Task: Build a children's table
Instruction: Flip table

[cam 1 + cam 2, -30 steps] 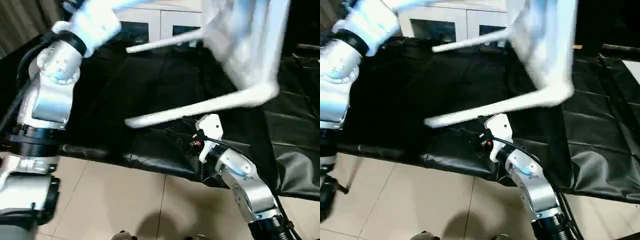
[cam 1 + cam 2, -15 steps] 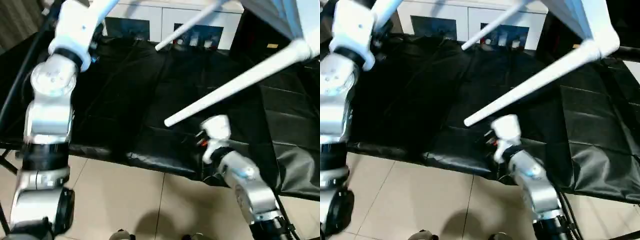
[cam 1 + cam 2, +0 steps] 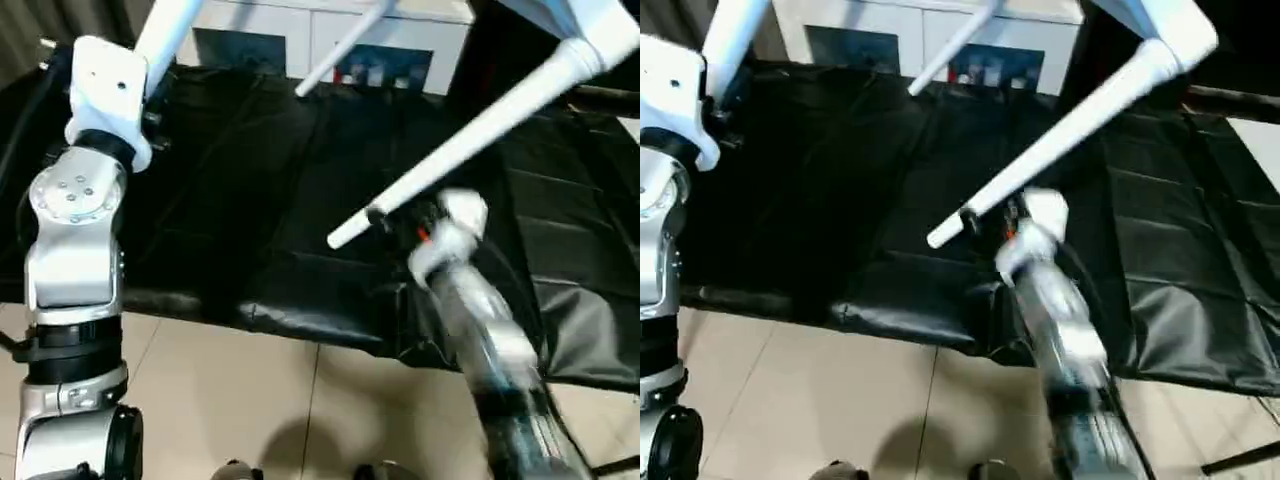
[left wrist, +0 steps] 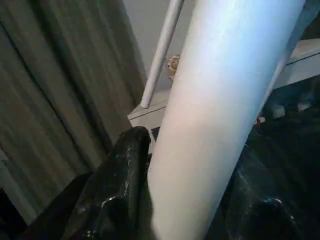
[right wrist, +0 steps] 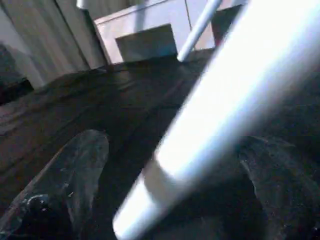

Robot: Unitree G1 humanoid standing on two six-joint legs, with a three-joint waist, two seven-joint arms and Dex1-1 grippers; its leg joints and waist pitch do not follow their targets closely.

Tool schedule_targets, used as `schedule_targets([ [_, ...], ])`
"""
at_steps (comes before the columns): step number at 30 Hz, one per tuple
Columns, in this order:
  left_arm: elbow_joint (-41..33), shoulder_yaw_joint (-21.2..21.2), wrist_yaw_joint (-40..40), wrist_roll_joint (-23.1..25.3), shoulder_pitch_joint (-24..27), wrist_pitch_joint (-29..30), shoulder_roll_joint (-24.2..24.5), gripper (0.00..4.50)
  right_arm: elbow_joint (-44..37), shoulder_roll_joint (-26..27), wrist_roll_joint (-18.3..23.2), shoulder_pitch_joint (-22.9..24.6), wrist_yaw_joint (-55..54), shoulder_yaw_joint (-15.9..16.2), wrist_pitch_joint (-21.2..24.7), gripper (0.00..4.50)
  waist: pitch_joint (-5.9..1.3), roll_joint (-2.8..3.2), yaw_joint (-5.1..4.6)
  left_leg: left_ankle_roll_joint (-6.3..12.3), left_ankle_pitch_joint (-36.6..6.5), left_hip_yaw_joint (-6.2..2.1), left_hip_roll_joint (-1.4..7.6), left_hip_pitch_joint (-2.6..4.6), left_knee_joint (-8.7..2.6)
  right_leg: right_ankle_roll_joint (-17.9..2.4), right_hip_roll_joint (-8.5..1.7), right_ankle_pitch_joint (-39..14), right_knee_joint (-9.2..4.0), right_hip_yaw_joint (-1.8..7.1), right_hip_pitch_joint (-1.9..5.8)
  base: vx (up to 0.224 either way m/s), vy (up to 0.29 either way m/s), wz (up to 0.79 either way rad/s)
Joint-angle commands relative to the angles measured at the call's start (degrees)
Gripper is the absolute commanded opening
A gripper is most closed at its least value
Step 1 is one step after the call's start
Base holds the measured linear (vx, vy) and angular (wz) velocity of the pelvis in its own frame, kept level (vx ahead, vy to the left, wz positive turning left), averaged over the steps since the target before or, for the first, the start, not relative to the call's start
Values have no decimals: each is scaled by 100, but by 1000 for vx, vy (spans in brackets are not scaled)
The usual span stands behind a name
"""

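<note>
The children's table hangs tilted in mid-air above the black-draped bench, legs already fitted. The left claw grips one leg; the right claw is spread wide around the tip of another leg — not yet closed. With only one leg gripped, the table could swing, and that tip could slip free.

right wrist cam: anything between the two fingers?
Yes, a white table leg runs between the right gripper's spread fingers; contact unclear. Black cloth lies behind.
</note>
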Motion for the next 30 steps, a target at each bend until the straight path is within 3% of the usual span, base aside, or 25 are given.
schedule_targets([
  [1,-283,240,233,-419,-206,-42,-49,186,713,14,66,-323,122,-175,-201,450,-498,-2,6,204,-474,5,89,56,-430,-1248,-299,-608,-312,146,382,0,0,0],
  [4,-268,230,225,-410,-236,-50,-43,186,1429,-23,-7,-788,-80,-301,-425,450,-543,-6,29,343,-136,14,87,51,-399,-1481,-299,-44,-235,124,406,0,0,0],
  [6,-276,239,229,-400,-254,-29,-32,186,1853,-53,14,-1072,-210,-416,-540,450,-550,-49,41,480,-12,38,83,44,-374,-1550,-286,171,-220,124,400,0,0,0],
  [8,-289,245,230,-399,-257,-13,-25,186,2009,-54,79,-1191,-212,-495,-594,422,-539,-27,52,518,-130,46,91,47,-371,-1584,-305,8,-232,122,387,0,0,0],
  [10,-342,254,240,-389,-236,20,-10,186,2414,-48,304,-1466,-70,-741,-746,416,-533,-45,55,514,-286,46,105,56,-381,-1558,-313,-226,-246,119,384,0,0,0],
  [30,-375,269,313,-339,-166,50,-11,186,3088,-103,374,-1672,689,-983,-1384,252,-552,-35,68,669,-128,41,122,44,-355,-1684,-311,-120,-216,100,384,0,0,0],
])
